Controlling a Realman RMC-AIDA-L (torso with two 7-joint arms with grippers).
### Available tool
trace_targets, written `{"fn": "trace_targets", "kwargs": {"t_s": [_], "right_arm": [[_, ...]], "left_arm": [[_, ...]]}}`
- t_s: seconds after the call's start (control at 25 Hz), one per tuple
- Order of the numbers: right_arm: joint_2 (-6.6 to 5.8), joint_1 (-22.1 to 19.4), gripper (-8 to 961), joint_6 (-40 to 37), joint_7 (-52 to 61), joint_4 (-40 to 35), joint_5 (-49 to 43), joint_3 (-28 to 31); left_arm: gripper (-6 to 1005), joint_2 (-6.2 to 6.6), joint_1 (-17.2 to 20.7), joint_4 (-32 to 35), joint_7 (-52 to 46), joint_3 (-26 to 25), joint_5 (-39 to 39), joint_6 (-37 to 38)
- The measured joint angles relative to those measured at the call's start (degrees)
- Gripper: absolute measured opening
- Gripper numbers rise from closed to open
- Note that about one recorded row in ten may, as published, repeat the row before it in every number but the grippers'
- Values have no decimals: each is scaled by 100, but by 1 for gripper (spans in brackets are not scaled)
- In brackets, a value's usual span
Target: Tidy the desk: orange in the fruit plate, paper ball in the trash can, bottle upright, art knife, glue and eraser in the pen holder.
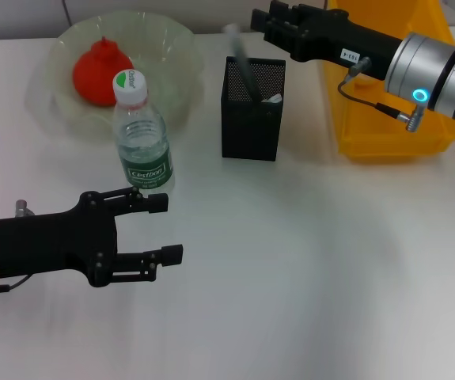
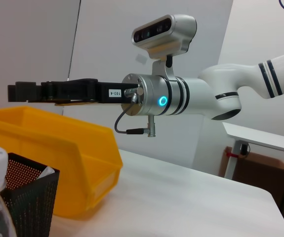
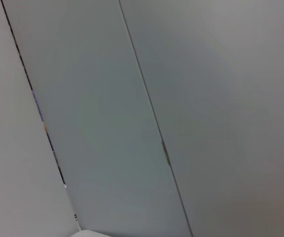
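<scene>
The right gripper [image 1: 257,21], opening, has let go of the blurry grey glue [image 1: 237,49], which is dropping into the pen holder [image 1: 251,111]; the left gripper [image 1: 166,228] waits wide open near the bottle [image 1: 141,133].

A blurred grey stick [image 1: 239,55] juts above the pen holder [image 1: 251,111]; a white item shows inside the holder's open top.

We see bright, even overhead light on the desk [image 1: 306,261], with soft faint shadows. The glue [image 1: 239,55] above the pen holder [image 1: 251,111] smears with motion blur. Our right wrist view shows only dim grey wall.
</scene>
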Motion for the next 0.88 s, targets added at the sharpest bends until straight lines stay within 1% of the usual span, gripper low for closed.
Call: {"fn": "trace_targets", "kwargs": {"t_s": [0.16, 0.2, 0.24, 0.28, 0.32, 0.36, 0.4, 0.44, 0.48, 0.52, 0.56, 0.6, 0.64, 0.68, 0.72, 0.76, 0.88], "right_arm": [[-27, -96, 404, -211, 121, -84, 15, 8], [-37, -176, 437, -340, 204, -189, 15, 5], [-60, -443, 461, -764, 373, -557, -74, -54], [-60, -443, 485, -764, 373, -557, -74, -54], [-95, -813, 509, -1436, 418, -1156, -434, -238], [-114, -1043, 533, -1858, 419, -1524, -725, -361], [-114, -1043, 558, -1858, 419, -1524, -725, -361], [-128, -1463, 582, -2560, 418, -2117, -1262, -488], [-128, -1463, 606, -2560, 418, -2117, -1262, -488], [-106, -1866, 630, -3215, 398, -2514, -1708, -478], [-106, -1866, 672, -3215, 398, -2514, -1708, -478], [-91, -2020, 714, -3557, 338, -2610, -1905, -463], [-82, -2166, 756, -4034, 223, -2624, -2137, -397], [-82, -2166, 798, -4034, 223, -2624, -2137, -397], [-79, -2210, 840, -4224, 166, -2588, -2231, -337], [-74, -2240, 840, -4369, 122, -2545, -2298, -292], [-65, -2289, 840, -4488, 21, -2401, -2330, -234]], "left_arm": [[799, 3, 8, 0, 3, -4, -8, -4], [799, 3, 12, 2, 2, -19, -12, 1], [798, 14, 23, 7, -12, -75, -19, 20], [798, 14, 23, 7, -12, -75, -19, 20], [798, 14, 23, 7, -12, -75, -19, 20], [798, 26, 27, 10, -29, -117, -21, 43], [798, 26, 27, 10, -29, -117, -21, 43], [798, 26, 27, 10, -29, -117, -21, 43], [798, 26, 27, 10, -29, -117, -21, 43], [798, 161, 36, 38, -56, -271, -1, 281], [798, 175, 38, 43, -58, -278, 0, 307], [798, 197, 42, 53, -63, -288, 0, 356], [798, 277, 57, 76, -74, -332, 2, 570], [798, 277, 57, 76, -74, -332, 2, 570], [798, 305, 59, 88, -74, -352, 4, 655], [798, 320, 60, 103, -75, -363, 6, 711], [798, 339, 64, 157, -88, -367, 10, 830]]}}
